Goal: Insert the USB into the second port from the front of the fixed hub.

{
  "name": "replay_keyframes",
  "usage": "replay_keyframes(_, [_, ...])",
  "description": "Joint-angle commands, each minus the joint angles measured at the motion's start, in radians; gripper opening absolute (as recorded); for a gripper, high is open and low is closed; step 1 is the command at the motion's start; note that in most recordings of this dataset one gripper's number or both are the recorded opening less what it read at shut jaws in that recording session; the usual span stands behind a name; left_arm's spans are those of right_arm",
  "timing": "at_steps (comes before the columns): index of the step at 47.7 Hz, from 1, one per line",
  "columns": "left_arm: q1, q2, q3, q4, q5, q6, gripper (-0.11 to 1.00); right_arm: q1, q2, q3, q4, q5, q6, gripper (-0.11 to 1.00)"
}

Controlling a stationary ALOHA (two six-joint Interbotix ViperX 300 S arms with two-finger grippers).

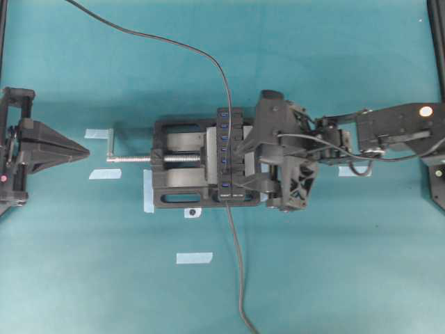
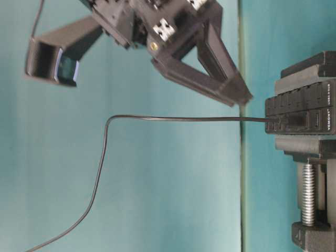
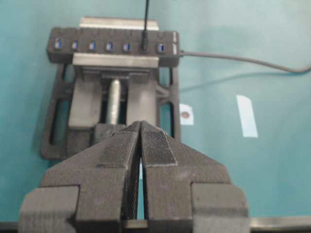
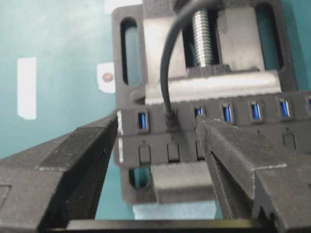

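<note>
— Where was your right claw?

— Spread wide, gripping nothing, above the fixed hub. The USB sat plugged between my fingers, second slot from the hub's end.

— And the left claw?

— Clenched, empty, well apart from the vise.

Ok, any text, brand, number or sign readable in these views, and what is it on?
"VEMONT": white print running sideways on the fixed hub, table-level view; the letters are small, so the reading is tentative.
Finer white line beside it: too small to read.
White marks on the hub's near end, overhead view: blurred, unreadable.
Nothing else legible.
</note>
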Motion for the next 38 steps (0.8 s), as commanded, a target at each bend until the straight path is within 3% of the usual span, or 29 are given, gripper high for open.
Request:
replay_keyframes(1, [0.002, 0.005, -0.009, 0.002, -0.011, -0.002, 0.0, 0.005, -0.048, 0.005, 0.0, -0.005, 0.009, 0.8])
replay_keyframes(38, [0.002, -0.014, -0.003, 0.002, -0.011, -0.017, 0.0, 0.008, -0.143, 0.103, 0.0, -0.089, 0.008, 0.8])
